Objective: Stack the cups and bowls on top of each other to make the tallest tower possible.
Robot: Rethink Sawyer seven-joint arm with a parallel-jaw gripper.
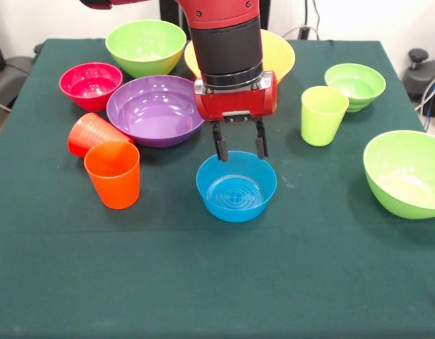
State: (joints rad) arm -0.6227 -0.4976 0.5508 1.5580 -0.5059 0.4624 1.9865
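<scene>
Opening stage of the stacking task; no tower stands yet. The gripper [240, 149] hangs directly above the far rim of the blue bowl [236, 186], its jaws released, spread apart and grasping nothing, tips close to or at rim level; contact with the rim cannot be confirmed from this angle. The blue bowl sits upright near the middle of the green surface [203, 282], apart from every other piece.

To its left stands the orange cup [113, 174], upright, with the red cup [90, 132] lying on its side just behind and touching or nearly touching it. The purple bowl [154, 109] lies behind these, the magenta bowl [90, 85] beside it at the left, and a lime green bowl [145, 46] farther back. The yellow bowl [282, 53] is largely hidden behind the arm. To the right are the lime green cup [323, 115], upright, a small lime green bowl [356, 86] just behind it, and a large lime green bowl [407, 173] at the right edge.

Step in hand, as judged: approach to grasp the blue bowl by its far wall. The next move calls for lowering so that one jaw passes inside and one outside the rim, then closing firmly; the glossy, sloping wall may slip under a shallow pinch. Once lifted, the bowl needs a stable seat, plausibly the orange cup nearby.
</scene>
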